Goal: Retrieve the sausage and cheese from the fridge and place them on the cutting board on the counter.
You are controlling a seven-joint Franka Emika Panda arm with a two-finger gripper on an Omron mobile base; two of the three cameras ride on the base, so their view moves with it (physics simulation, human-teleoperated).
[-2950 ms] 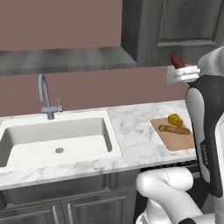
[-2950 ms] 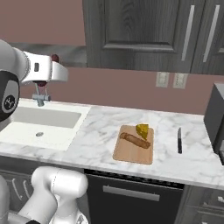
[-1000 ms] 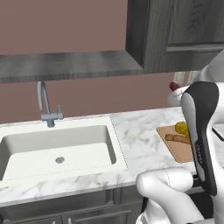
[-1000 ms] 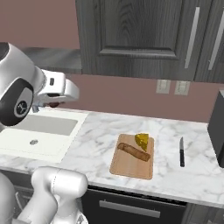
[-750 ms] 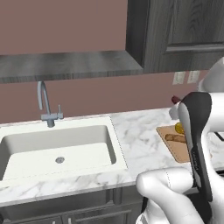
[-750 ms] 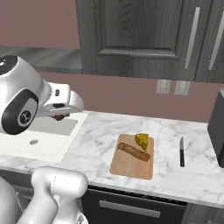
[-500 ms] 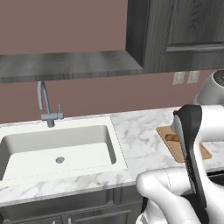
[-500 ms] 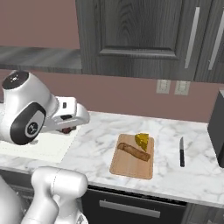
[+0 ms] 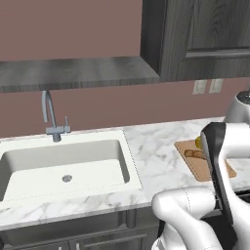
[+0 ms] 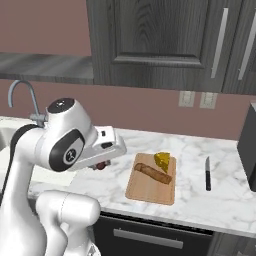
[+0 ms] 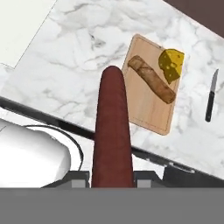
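The dark reddish-brown sausage (image 11: 113, 131) stands up between the fingers of my gripper (image 11: 112, 177), which is shut on it. In the right base view the gripper (image 10: 102, 163) hangs low over the marble counter (image 10: 210, 200), left of the cutting board (image 10: 150, 189), with the sausage's (image 10: 101, 165) end showing under the hand. The yellow cheese (image 11: 171, 64) lies on the far corner of the cutting board (image 11: 144, 111), next to a tan lumpy piece (image 11: 151, 78). Cheese (image 9: 198, 142) and board (image 9: 195, 165) peek past my arm in the left base view. The fridge is out of view.
A black-handled knife (image 10: 207, 173) lies on the counter right of the board. A white sink (image 9: 63, 166) with a grey faucet (image 9: 49, 114) sits to the left. A dark appliance (image 10: 248, 150) stands at the far right. Dark cabinets hang above.
My arm has swung down from near the wall to just above the counter left of the board, still holding the sausage. The board, cheese and knife have stayed put.
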